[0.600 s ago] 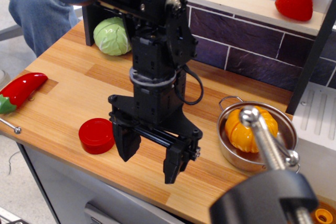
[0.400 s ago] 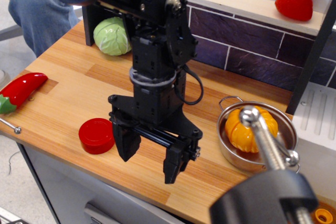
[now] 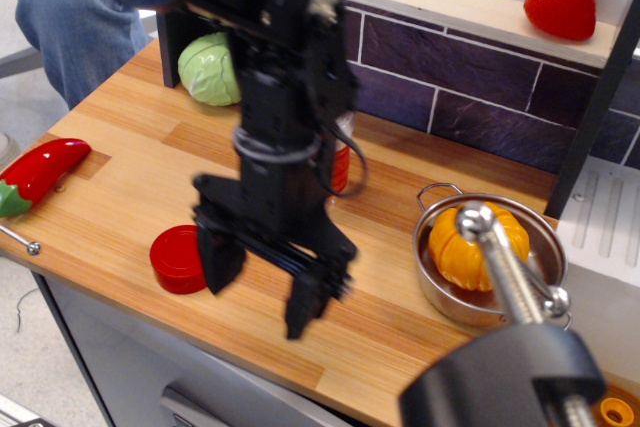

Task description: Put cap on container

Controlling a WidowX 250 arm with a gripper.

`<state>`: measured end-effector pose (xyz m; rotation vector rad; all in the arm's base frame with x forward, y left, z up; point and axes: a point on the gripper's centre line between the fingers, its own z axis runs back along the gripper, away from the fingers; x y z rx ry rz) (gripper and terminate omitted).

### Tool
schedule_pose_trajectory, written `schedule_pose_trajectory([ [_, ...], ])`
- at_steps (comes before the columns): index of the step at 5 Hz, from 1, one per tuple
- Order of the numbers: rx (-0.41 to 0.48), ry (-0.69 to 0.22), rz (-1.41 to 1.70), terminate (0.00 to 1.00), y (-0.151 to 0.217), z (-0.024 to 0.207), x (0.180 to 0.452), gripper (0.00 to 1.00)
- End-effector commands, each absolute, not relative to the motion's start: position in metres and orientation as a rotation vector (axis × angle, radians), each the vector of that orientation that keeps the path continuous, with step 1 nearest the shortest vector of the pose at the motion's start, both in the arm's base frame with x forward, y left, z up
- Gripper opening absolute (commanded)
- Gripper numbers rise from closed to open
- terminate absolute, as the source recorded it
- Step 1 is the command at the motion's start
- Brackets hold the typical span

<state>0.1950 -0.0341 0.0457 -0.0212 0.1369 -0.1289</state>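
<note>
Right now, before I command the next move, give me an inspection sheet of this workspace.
Surface: light wooden countertop, dark tile backsplash behind.
Job's things: round bright red plastic cap flat on the counter near the front edge; clear jar with red label mostly hidden behind the arm.
Clutter: long red chili pepper at left; green cabbage at the back; orange pumpkin inside the steel pot; red strawberry on the shelf.
Gripper: black gripper open, empty, motion-blurred, beside the cap.
Cables: black cable loop on the arm.
Surroundings: person in jeans at upper left; clamp in the foreground.
</note>
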Motion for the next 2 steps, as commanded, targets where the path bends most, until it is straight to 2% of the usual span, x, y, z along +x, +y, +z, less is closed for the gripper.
schedule_pose_trajectory([
  [1, 0.043, 0.060, -0.177, 0.00, -0.006, 0.044, 0.211, 1.00],
  [2, 0.069, 0.025, -0.196, 0.00, 0.005, 0.032, 0.215, 1.00],
])
